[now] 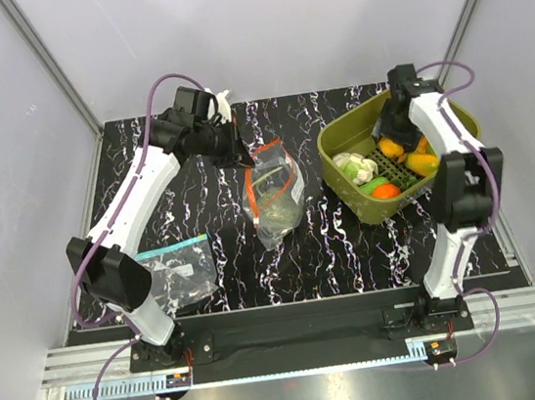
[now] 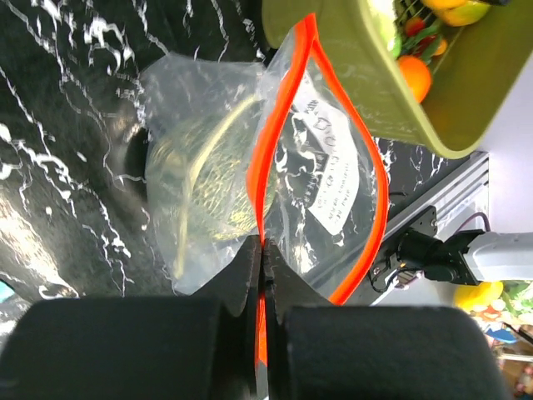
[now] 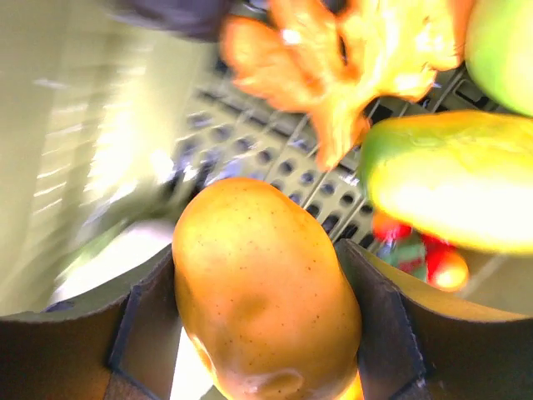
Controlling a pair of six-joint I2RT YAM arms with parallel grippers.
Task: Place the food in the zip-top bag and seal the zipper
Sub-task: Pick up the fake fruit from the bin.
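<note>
The zip-top bag (image 1: pixel 275 197) lies mid-table with its mouth open, and a grey-green netted food item (image 2: pixel 212 187) sits inside it. My left gripper (image 2: pixel 265 250) is shut on the red-orange zipper (image 2: pixel 260 167) at one end of the mouth; from above, the left gripper (image 1: pixel 240 152) sits at the bag's far end. Down in the olive-green tub (image 1: pixel 338 133), my right gripper (image 3: pixel 256 254) has a yellow-orange toy fruit (image 3: pixel 262 287) between its fingers, and both pads touch it. More food (image 1: pixel 385 190) lies in the tub, with the right gripper (image 1: pixel 395 140) above it.
A second clear bag with a teal-blue strip (image 1: pixel 180 269) lies near the left arm's base. The tub's wall (image 2: pixel 391 92) stands close beside the held bag's mouth. A green fruit (image 3: pixel 450 200) and orange leafy piece (image 3: pixel 350 58) crowd the right gripper.
</note>
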